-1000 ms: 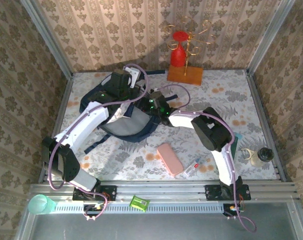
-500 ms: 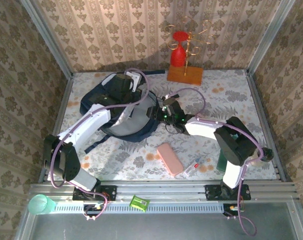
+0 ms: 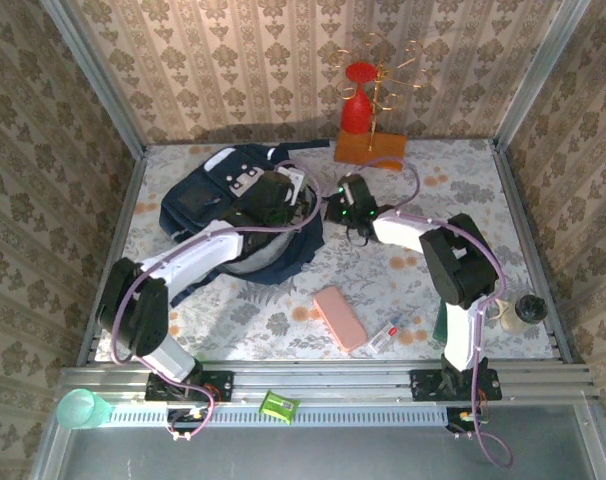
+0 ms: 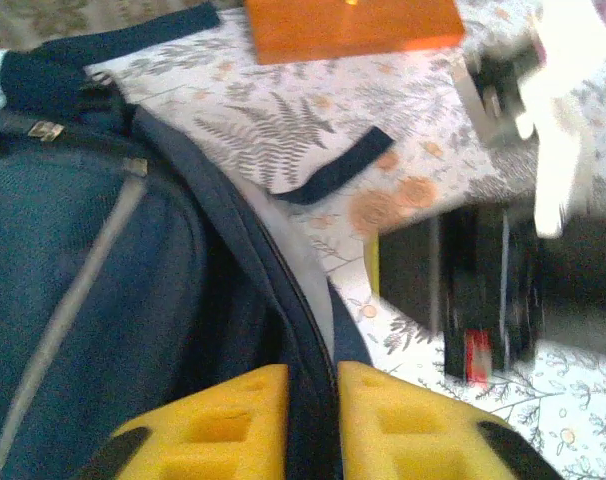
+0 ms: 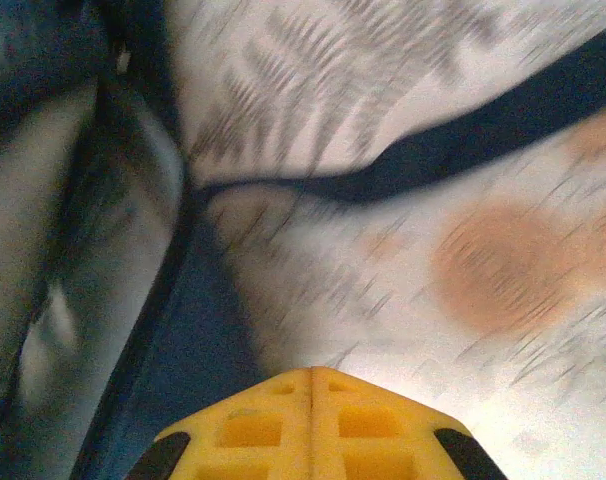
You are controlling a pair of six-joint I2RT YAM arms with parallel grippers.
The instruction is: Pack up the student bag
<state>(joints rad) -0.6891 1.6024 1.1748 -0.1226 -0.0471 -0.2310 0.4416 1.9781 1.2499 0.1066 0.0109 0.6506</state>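
Note:
The student bag (image 3: 218, 205), dark navy with a grey panel, lies at the back left of the table. My left gripper (image 3: 295, 200) is at the bag's right edge. In the left wrist view it (image 4: 313, 375) is shut on the bag's navy rim (image 4: 305, 300), which runs up between the yellow fingers (image 4: 243, 400). My right gripper (image 3: 341, 195) hovers just right of the bag. In the right wrist view its (image 5: 311, 372) fingers are pressed together with nothing between them, above the table beside the bag's edge (image 5: 183, 350) and a loose dark strap (image 5: 463, 150).
A pink case (image 3: 340, 318) and a pen-like item (image 3: 388, 330) lie near the front. A red cup on a wooden stand (image 3: 368, 148) is at the back. A glass bottle (image 3: 523, 310) sits at the right edge. A green sharpener (image 3: 279, 405) and teal cup (image 3: 80, 408) rest on the front rail.
The right gripper has pulled away from the bag toward the right and back. The left gripper has shifted right and nearer along the bag to its right edge.

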